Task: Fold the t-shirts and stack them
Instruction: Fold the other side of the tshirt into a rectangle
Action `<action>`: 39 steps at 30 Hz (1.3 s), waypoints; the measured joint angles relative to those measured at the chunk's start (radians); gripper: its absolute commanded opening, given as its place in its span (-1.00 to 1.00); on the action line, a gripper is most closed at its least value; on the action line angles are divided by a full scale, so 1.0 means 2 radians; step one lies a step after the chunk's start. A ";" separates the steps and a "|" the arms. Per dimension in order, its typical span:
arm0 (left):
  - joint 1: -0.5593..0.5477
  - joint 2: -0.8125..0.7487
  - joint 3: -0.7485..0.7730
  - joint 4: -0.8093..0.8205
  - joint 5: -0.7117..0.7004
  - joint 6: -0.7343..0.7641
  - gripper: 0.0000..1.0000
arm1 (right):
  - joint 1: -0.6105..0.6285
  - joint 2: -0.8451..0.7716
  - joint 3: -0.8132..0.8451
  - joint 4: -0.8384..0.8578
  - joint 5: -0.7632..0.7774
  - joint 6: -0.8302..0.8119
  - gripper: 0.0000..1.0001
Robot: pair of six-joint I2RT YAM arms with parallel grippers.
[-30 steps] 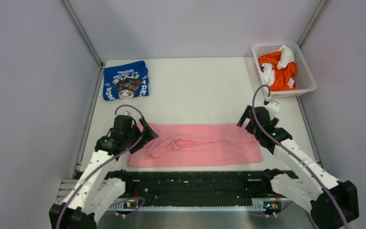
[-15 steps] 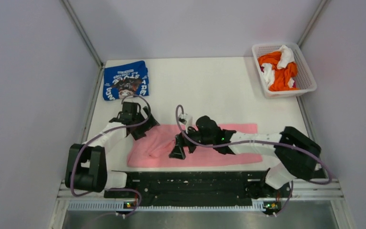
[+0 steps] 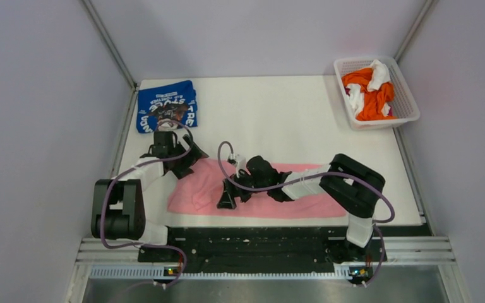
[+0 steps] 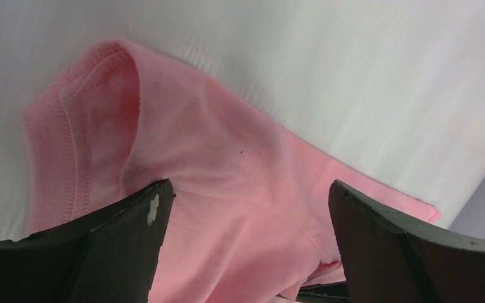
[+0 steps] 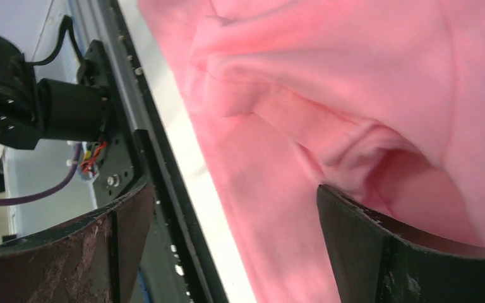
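Whereas a second ago my two arms stood at opposite ends of the plain light pink soft-cloth t-shirt (image 3: 196, 188), my right arm has since swung all the way across it, and my right fingers (image 3: 227, 197) now hang over the bunched ridge left of its middle, near its front edge; my left fingers (image 3: 188, 165) have crept a little farther up, to the shirt's far left corner, where the left wrist view shows a stitched hem curling over; both pairs of fingers are spread wide and grasp nothing, with pink cloth showing plainly between them in each wrist view; the pink shirt itself has hardly stirred, lying as a long band across the near part of the white bench (image 3: 278, 120), its hump unflattened; the royal blue printed cloth t-shirt (image 3: 166, 108) sits folded in the far left corner as before, well apart from the pink one; the white plastic lattice basket (image 3: 406, 95) of orange and white cloth is unchanged at far right; I judge this a shift from the ends to the rumple, so the pink fold is unfinished and the stacking not begun.
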 measured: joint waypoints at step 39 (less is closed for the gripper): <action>0.001 0.013 0.016 -0.012 0.006 0.012 0.93 | -0.030 -0.003 0.042 -0.070 0.111 0.044 0.74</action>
